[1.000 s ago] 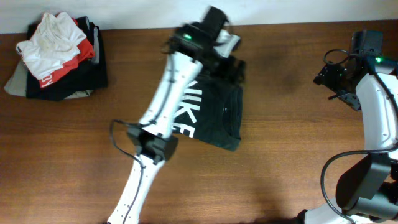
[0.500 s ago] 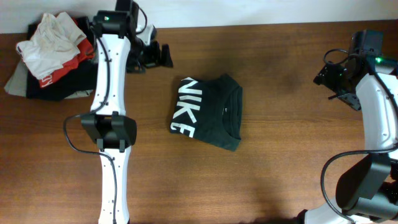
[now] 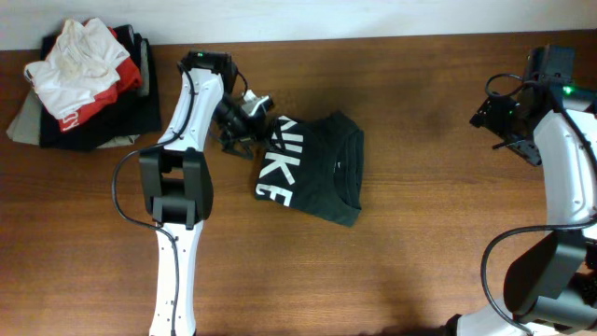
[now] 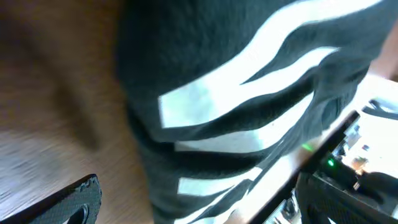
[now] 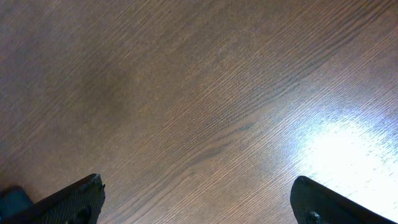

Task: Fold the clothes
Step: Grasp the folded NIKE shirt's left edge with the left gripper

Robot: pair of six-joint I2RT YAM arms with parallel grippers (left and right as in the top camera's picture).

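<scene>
A heap of garments [image 3: 89, 103] lies on the brown wooden bench [image 3: 420, 233], well off to the left of the left hand [image 3: 247, 123], close to the bench's far left corner. A crumpled white garment [image 3: 75, 61] tops the heap. A red garment [image 3: 101, 96] with small white lettering shows under it, above dark pieces [image 3: 112, 129] and a grey piece [image 3: 23, 126] at the bottom. A pale wall [image 3: 420, 17] runs beyond the far edge. Below the right hand [image 5: 196, 190] is bare wood grain, with a glare patch [image 5: 348, 143] toward its right side.
</scene>
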